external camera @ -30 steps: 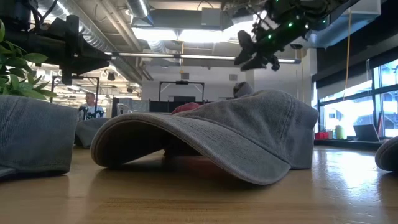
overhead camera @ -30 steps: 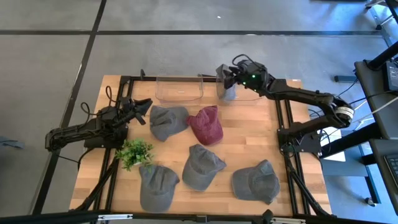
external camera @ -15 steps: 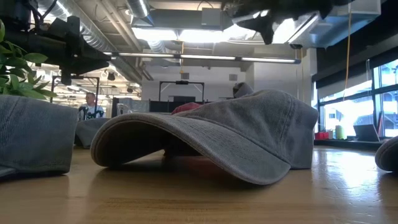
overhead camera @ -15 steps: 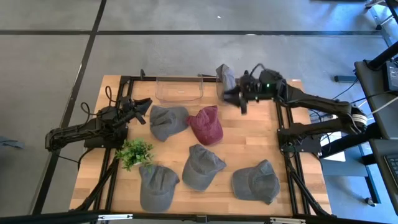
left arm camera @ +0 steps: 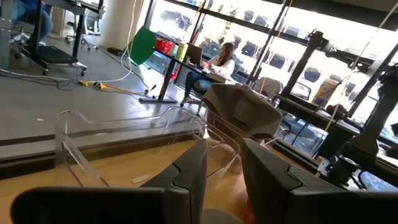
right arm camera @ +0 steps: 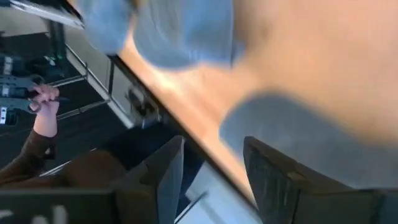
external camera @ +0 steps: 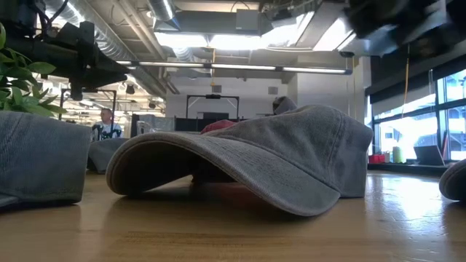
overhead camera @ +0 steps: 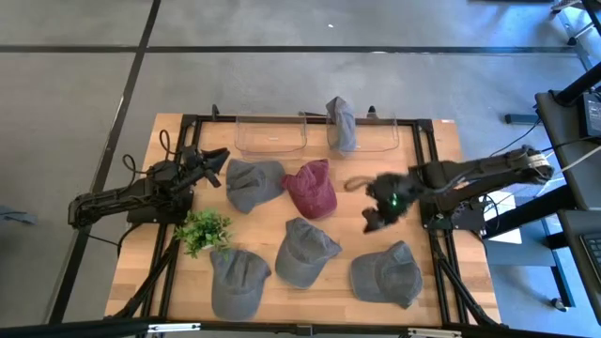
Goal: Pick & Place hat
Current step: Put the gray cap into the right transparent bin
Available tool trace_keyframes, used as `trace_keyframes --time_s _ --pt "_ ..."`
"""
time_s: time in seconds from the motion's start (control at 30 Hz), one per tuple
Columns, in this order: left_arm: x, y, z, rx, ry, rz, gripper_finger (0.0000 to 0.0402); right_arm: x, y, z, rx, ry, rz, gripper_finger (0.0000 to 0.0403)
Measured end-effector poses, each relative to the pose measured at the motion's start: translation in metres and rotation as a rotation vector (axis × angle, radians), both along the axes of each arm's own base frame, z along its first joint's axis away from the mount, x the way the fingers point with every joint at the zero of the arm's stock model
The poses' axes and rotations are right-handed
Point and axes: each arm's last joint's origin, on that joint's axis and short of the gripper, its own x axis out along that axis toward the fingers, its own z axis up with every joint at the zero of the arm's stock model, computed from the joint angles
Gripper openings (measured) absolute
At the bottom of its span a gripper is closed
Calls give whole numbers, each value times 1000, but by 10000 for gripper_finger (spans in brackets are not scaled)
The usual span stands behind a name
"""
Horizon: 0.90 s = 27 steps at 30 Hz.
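The wooden counter [overhead camera: 441, 169] carries two clear bins [overhead camera: 270, 134] along its far edge, five grey caps [overhead camera: 305, 251], one dark red cap [overhead camera: 313, 188], and a small green plant [overhead camera: 203, 229] near left.

The table [overhead camera: 441, 160] is showing pale wood planks with a soft sheen. The grey caps [overhead camera: 305, 251] are looking like washed matt cloth with visible stitching, and the red cap [overhead camera: 312, 189] the same. The bins [overhead camera: 270, 134] are showing clear, glossy plastic. The frame [overhead camera: 188, 122] is looking like dark matt metal. The plant [overhead camera: 203, 230] is looking leafy and matt.
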Motion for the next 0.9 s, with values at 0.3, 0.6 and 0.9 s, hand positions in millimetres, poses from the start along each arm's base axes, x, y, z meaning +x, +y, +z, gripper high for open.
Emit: trace_keyframes --time_s 0.3,0.6,0.9 --pt "-1 1 0 -3 -1 61 95 -36 60 -7 142 383 -146 168" --pt "-2 2 0 -6 -1 109 95 -67 90 -21 66 701 -271 168" --pt "-2 3 -3 -11 16 135 95 -59 107 -47 -36 809 -328 168"
